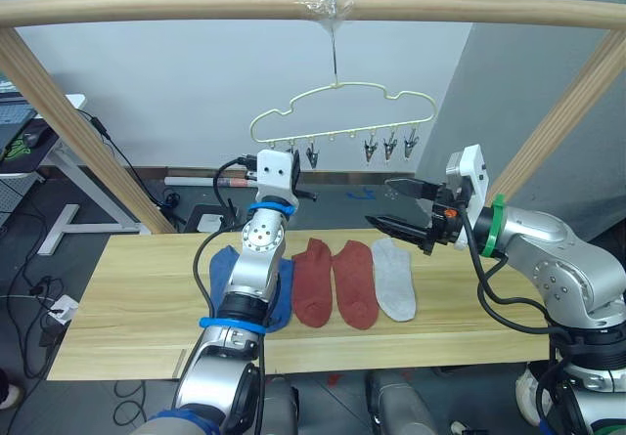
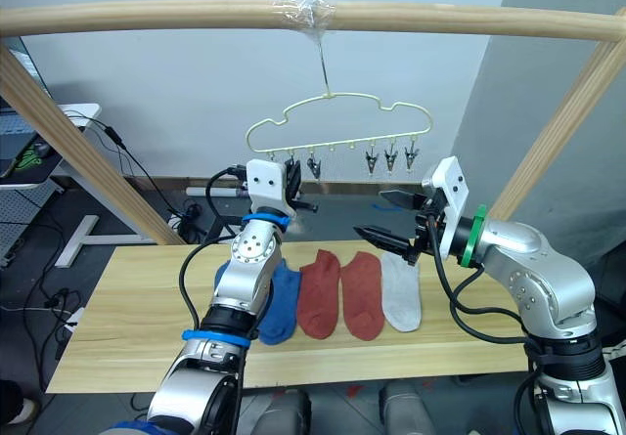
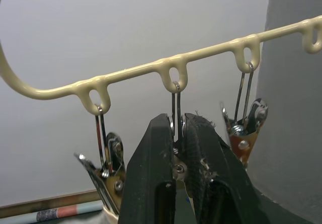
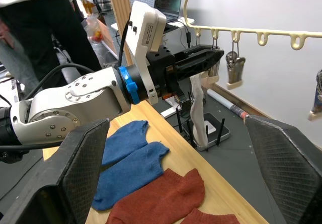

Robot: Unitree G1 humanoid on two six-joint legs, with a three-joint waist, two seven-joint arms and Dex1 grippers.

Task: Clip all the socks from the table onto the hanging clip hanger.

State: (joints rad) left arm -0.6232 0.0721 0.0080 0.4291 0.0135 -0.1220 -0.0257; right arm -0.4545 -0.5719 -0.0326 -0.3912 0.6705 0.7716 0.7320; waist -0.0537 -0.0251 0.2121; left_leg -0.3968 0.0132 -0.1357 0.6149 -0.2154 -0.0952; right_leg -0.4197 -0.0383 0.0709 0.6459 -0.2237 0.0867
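The pale clip hanger (image 1: pixel 342 112) hangs from the top pole with a row of dark clips (image 1: pixel 389 145). My left gripper (image 1: pixel 293 176) is raised to it and shut on one clip (image 3: pixel 176 151). A light grey sock (image 4: pixel 197 108) dangles just under those fingers; whether the clip or the fingers hold it I cannot tell. On the table (image 1: pixel 137 308) lie two blue socks (image 1: pixel 223 271) partly behind my left arm, two rust-red socks (image 1: pixel 313 283) and one grey sock (image 1: pixel 394 279). My right gripper (image 1: pixel 401 205) hovers open above the grey sock, pointing at the hanger.
A rounded wooden pole frame (image 1: pixel 196 7) spans overhead, with slanted legs at both table ends. A white desk and cables (image 1: pixel 59 191) stand on the left. A person in a white top and dark trousers (image 4: pixel 35 27) stands to the left of the table.
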